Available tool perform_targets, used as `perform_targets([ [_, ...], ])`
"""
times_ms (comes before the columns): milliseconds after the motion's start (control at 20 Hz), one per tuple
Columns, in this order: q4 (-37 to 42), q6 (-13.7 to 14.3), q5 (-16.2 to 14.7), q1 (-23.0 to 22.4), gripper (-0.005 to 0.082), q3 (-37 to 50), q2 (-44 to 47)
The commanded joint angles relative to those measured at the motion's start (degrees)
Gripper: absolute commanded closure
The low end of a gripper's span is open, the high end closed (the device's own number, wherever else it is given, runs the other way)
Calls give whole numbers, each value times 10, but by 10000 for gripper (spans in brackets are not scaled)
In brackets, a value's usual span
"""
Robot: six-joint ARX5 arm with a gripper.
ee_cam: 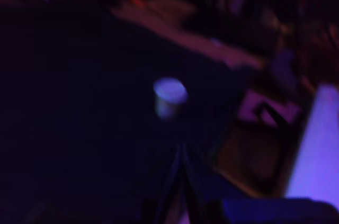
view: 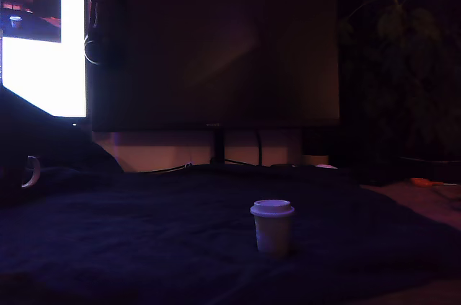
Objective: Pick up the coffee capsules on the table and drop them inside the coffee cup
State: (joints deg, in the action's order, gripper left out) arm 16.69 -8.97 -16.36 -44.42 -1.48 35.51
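Coffee capsule point(view: 272, 227) standing upright on the near part of the navy-draped table point(view: 144, 233), well apart from the coffee cup point(view: 29, 171) at the exterior view's far left: nothing is yet picked up, and the gripper's point(ee_cam: 180, 181) jaws look closed on nothing, though the dark blur prevents certainty.

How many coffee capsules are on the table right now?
1. The coffee capsule stands upright on the table, toward the exterior view's right of center. The scene is dark, so others may be hidden.
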Motion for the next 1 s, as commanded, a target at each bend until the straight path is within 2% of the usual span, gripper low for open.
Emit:
perform_targets([
  [0, 23, 5, 4, -7, 793, 2, 21],
  [200, 58, 20, 4, -12, 786, 2, 65],
  [250, 66, 19, 3, -12, 704, 2, 72],
  [350, 93, 21, 3, -12, 348, 2, 86],
  [400, 101, 31, 3, -13, 219, 2, 94],
  [450, 104, 36, 3, -16, 172, 2, 103],
  [550, 120, 49, 3, -19, 173, 2, 127],
  [950, 256, 49, 3, -21, 174, -5, 254],
])
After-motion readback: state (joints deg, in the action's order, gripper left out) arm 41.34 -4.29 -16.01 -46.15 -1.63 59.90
